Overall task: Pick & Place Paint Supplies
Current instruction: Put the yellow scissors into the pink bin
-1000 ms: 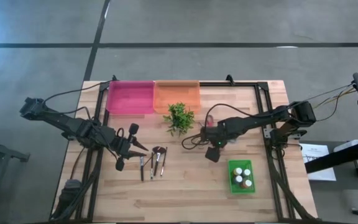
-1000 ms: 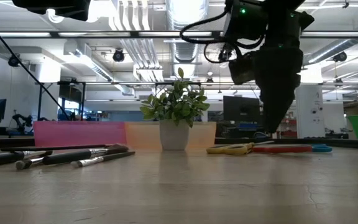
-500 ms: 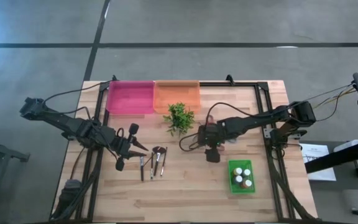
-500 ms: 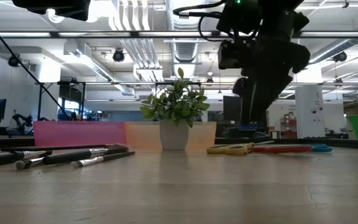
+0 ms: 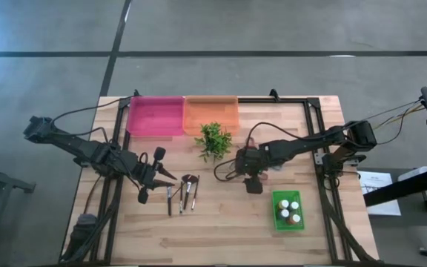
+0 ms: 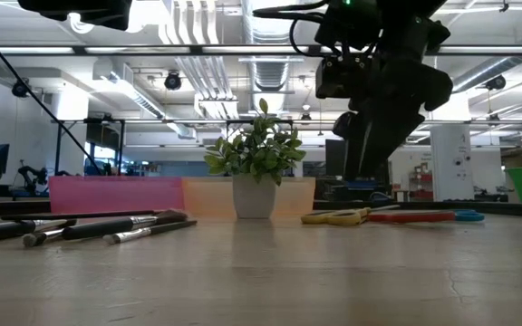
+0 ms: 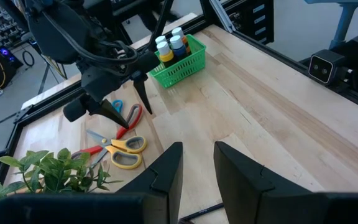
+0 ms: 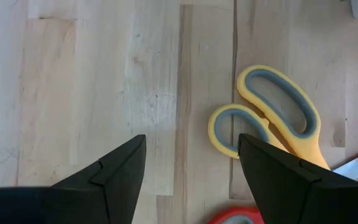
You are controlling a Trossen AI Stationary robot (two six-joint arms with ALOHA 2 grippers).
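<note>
Right tool (image 8: 191,180) gapes wide over scissors (image 8: 278,124); paint bottles (image 5: 288,210) lie nearby.

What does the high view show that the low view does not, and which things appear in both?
Only the high view shows the left end effector beside the brushes and the paint bottles standing inside the green basket. Only the low view shows the yellow-handled scissors lying flat on the table, and the room behind. Both share the brushes, the plant, the pink bin, the orange bin and the open right end effector hanging above the table.
</note>
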